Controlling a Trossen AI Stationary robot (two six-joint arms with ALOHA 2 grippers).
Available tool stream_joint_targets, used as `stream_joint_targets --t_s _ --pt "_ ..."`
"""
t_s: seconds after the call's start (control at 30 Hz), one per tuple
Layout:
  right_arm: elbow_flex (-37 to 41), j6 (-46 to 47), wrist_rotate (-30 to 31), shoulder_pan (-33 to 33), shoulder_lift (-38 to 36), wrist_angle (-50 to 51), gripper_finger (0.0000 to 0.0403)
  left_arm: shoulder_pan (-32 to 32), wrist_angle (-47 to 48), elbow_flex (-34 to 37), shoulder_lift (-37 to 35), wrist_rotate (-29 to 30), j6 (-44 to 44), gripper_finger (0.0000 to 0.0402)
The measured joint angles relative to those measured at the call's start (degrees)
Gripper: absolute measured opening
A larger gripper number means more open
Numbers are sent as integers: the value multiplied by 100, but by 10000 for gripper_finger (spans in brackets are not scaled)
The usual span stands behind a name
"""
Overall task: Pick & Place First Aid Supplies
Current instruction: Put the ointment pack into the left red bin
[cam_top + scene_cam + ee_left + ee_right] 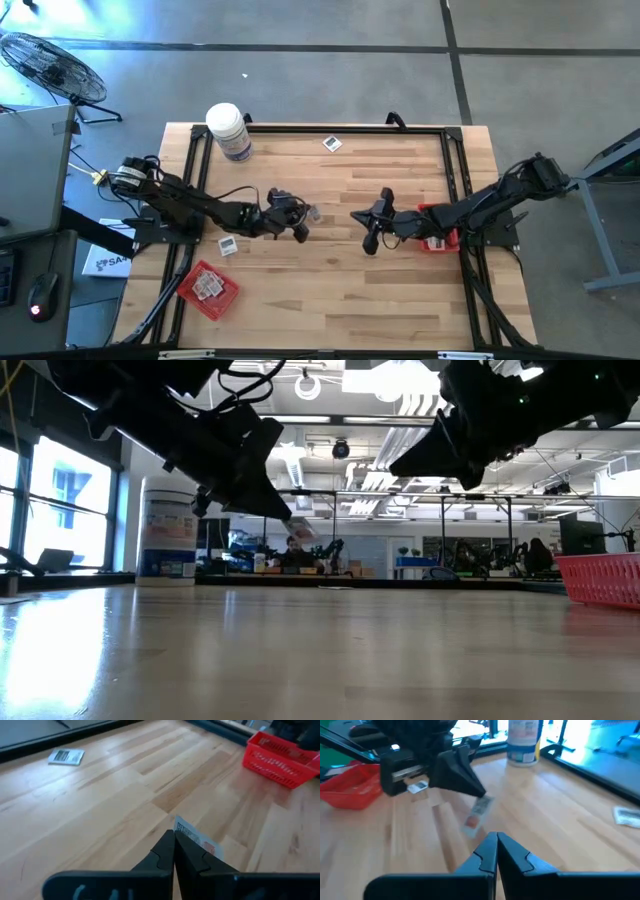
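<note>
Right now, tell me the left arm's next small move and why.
Probably carry on toward the right arm. The left gripper is shut on a packet, lifted clear of the table near its middle, and the right gripper, shut and empty, faces it across a short gap. A handover looks likely, so the right one would have to open first.

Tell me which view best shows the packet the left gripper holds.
The right wrist view: the packet hangs in full from the left gripper. The left wrist view shows only its end, the low view a sliver, the high view a speck.
</note>
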State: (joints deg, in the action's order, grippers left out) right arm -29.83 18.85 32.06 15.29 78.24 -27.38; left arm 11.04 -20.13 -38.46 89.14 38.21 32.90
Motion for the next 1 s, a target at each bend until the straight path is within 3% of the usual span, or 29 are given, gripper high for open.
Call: stream_joint_targets --t_s 0.23,0.43,0.67,0.83,1.0 --pt "-1 -135 -185 -196 0 -27 2 1 -230 0 0 -173 -543 0" --pt "-2 -474 -1067 -416 39 -64 6 150 -833 0 -2 -187 -1552 0" --pt "-2 -754 -1908 -424 852 -1439 9 215 -1100 -2 -7 -228 -1916 0" --pt "-3 -778 -1959 -446 1317 -2176 37 215 -1250 -4 155 -466 -2017 0" --pt "-6 -864 -1874 -446 1386 -2231 81 215 -1342 -7 357 -591 -2062 0"
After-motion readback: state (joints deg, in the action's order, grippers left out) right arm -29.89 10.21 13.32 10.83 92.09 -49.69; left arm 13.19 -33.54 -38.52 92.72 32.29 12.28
